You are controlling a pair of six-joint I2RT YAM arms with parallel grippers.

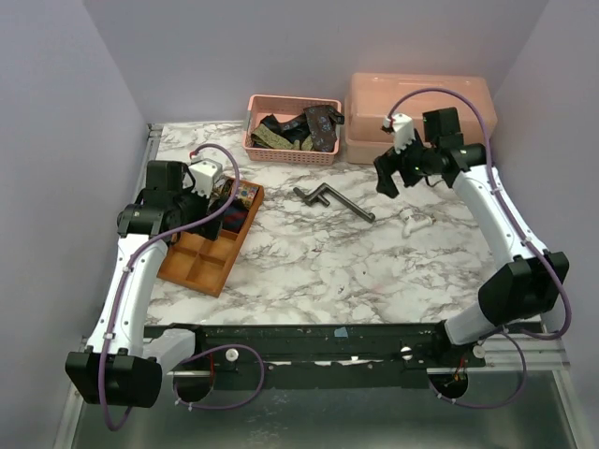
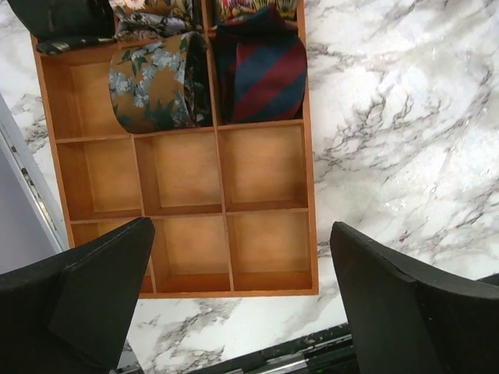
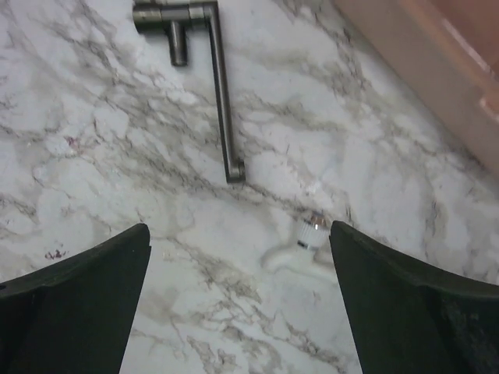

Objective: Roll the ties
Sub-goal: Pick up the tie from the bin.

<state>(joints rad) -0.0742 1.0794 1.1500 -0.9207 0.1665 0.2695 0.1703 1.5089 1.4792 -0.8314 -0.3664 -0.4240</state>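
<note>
Several loose ties [image 1: 301, 131], dark and olive-gold, lie heaped in a pink slatted basket [image 1: 253, 145] at the back. Rolled ties sit in the far cells of a wooden divided tray [image 1: 201, 267] on the left. In the left wrist view they include an olive-gold floral coil [image 2: 152, 89], a red-and-navy striped coil [image 2: 263, 74], a dark one [image 2: 66, 23] and two more patterned ones. My left gripper [image 2: 242, 269] hangs open and empty above the tray's vacant near cells [image 2: 263, 165]. My right gripper [image 3: 238, 269] hangs open and empty above bare marble, right of centre [image 1: 391, 178].
A grey metal crank-shaped bar [image 1: 333, 203] lies mid-table and also shows in the right wrist view [image 3: 218, 86]. A small white capped object [image 3: 306, 240] lies on the marble near my right gripper. A closed pink bin [image 1: 421, 112] stands at the back right.
</note>
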